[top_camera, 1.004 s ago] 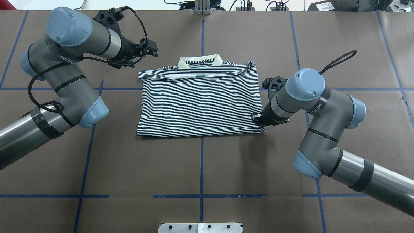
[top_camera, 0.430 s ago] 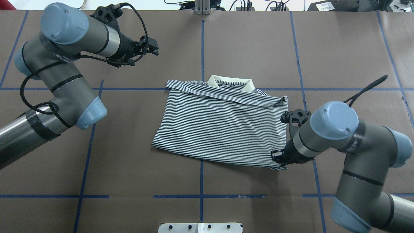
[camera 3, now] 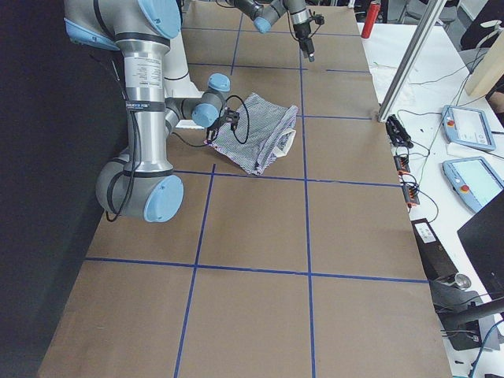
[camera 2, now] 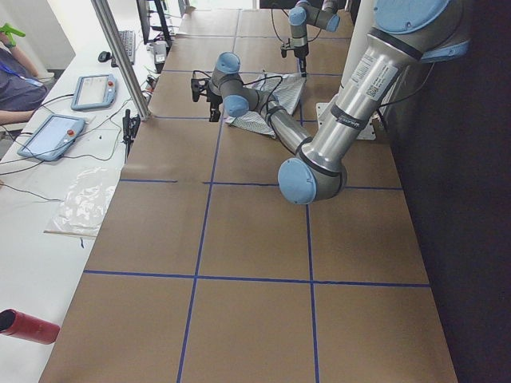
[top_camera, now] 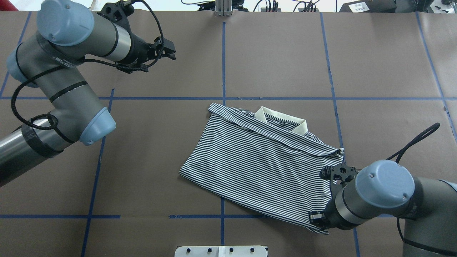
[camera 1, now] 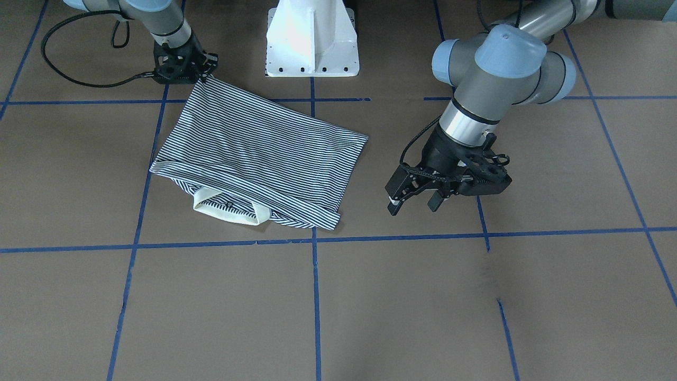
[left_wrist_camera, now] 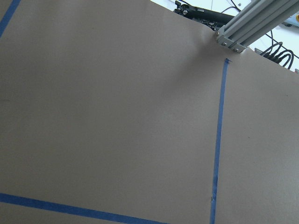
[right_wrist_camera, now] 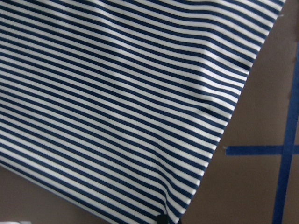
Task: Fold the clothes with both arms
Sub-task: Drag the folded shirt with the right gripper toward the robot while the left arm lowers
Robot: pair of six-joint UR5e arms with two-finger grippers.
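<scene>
The polo shirt [top_camera: 264,167] has slid across the counter [top_camera: 278,53] toward the robot and its right side since a second ago. It has also turned, so its edges now lie slantwise to the blue tape lines [top_camera: 223,64]. The right arm [top_camera: 382,192] has drawn back with it, while the left arm [top_camera: 64,67] has shifted only a little.

The white pedestal [camera 1: 312,37] stands near the shirt's gripped end, apart from the cloth. An aluminium post [left_wrist_camera: 252,23] rises at the counter's far edge, well away from the shirt.

The right claw [top_camera: 316,219] is clenched on the shirt's hem corner nearest the robot. In the front-facing view the cloth rises in a point to the fingers. In the right wrist view, stripes fill most of the picture, with a tape cross beside the cloth's edge. The left claw [camera 1: 414,205] hangs released over bare counter, its fingers spread and touching nothing, well apart from the shirt.

There is one shirt, folded flat, lying across a tape line between the two arms. Its cream collar [top_camera: 282,119] points away from the robot. There are two arms and two claws, of which one is holding cloth.
</scene>
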